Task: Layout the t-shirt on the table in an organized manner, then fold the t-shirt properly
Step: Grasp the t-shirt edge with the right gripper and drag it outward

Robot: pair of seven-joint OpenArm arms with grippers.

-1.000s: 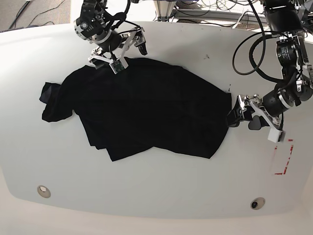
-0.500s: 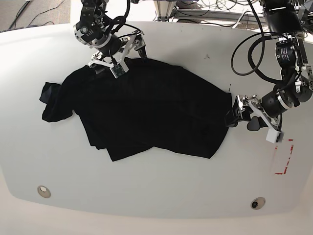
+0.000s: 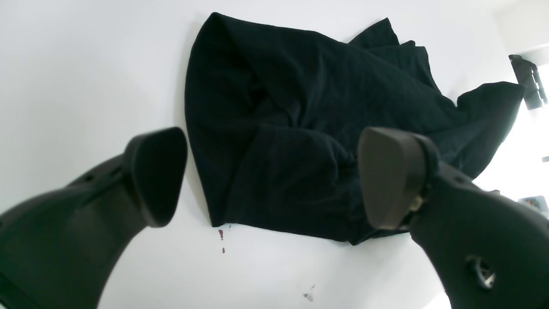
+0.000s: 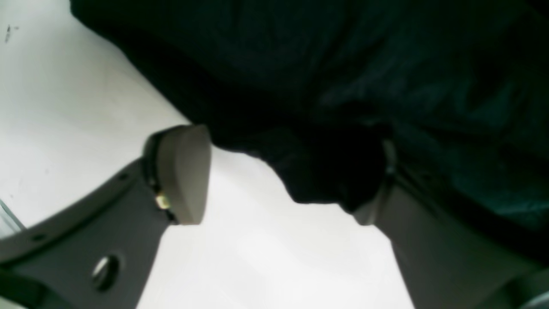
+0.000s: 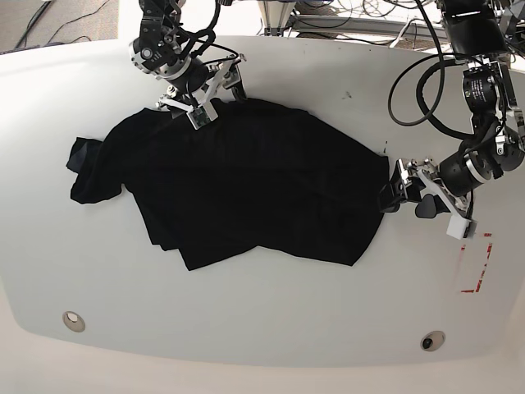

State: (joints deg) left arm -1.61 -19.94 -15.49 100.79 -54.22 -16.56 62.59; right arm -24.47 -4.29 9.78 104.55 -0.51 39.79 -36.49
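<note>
The black t-shirt (image 5: 246, 180) lies spread but rumpled across the middle of the white table (image 5: 262, 328); its print is hidden. My right gripper (image 5: 215, 98) is open at the shirt's far edge. In the right wrist view (image 4: 279, 180) a fold of the t-shirt (image 4: 326, 171) lies between its jaws and drapes over one finger. My left gripper (image 5: 404, 197) is open at the shirt's right edge. In the left wrist view (image 3: 274, 178) its fingers (image 3: 158, 176) straddle the near hem of the t-shirt (image 3: 300, 128) well above it.
A red-outlined rectangle mark (image 5: 480, 263) is at the table's right, near my left arm. Two round metal fittings (image 5: 73, 320) (image 5: 431, 340) sit near the front edge. Cables (image 5: 418, 74) loop behind the table at the back right.
My right gripper has shifted slightly to the right along the shirt's far edge. The left gripper and the shirt have scarcely moved.
</note>
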